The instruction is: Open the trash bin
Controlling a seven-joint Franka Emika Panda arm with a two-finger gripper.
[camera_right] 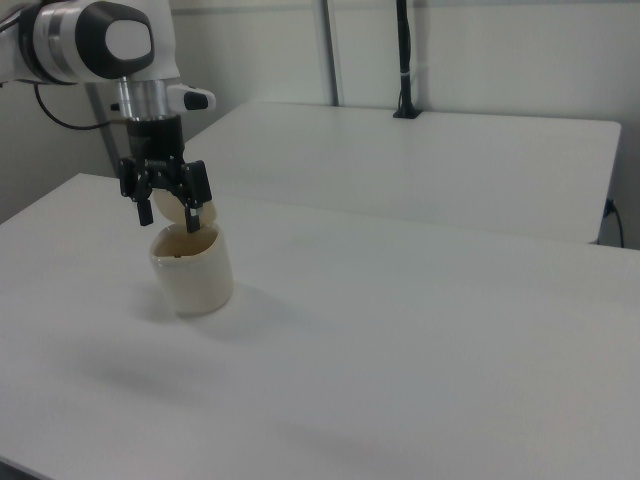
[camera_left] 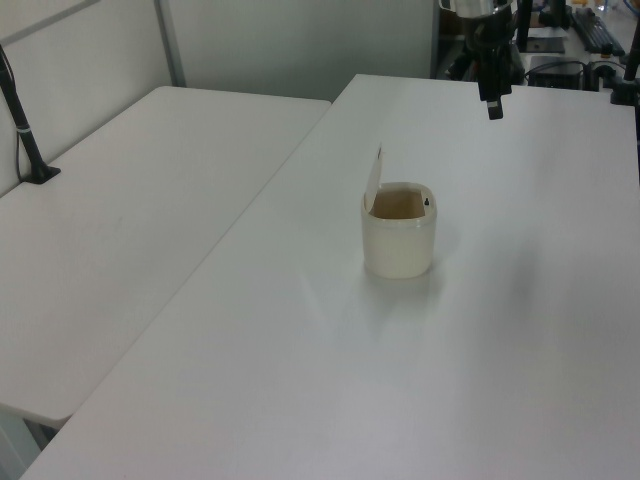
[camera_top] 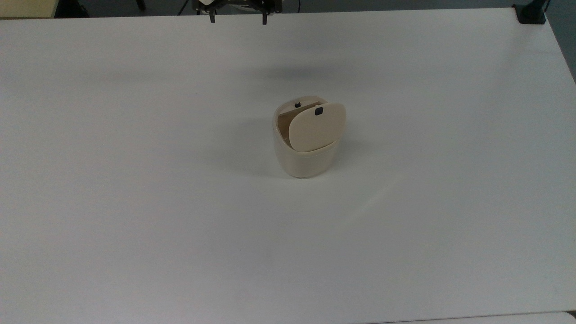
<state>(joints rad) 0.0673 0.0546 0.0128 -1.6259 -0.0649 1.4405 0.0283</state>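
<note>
The small cream-beige plastic trash bin [camera_top: 306, 148], a rounded-square tub, stands alone near the middle of the white table [camera_top: 135, 202] with its flat hinged lid [camera_top: 316, 126] already tipped upright; it looks light, stiff and smooth, so it would likely skid if pushed sideways, and the lid's free edge by the small black square button [camera_top: 318, 111] seems the sensible contact point. Its tan interior appears empty. The black two-finger gripper [camera_top: 236, 19] hangs well apart from the bin, fingers spread and holding nothing.
</note>
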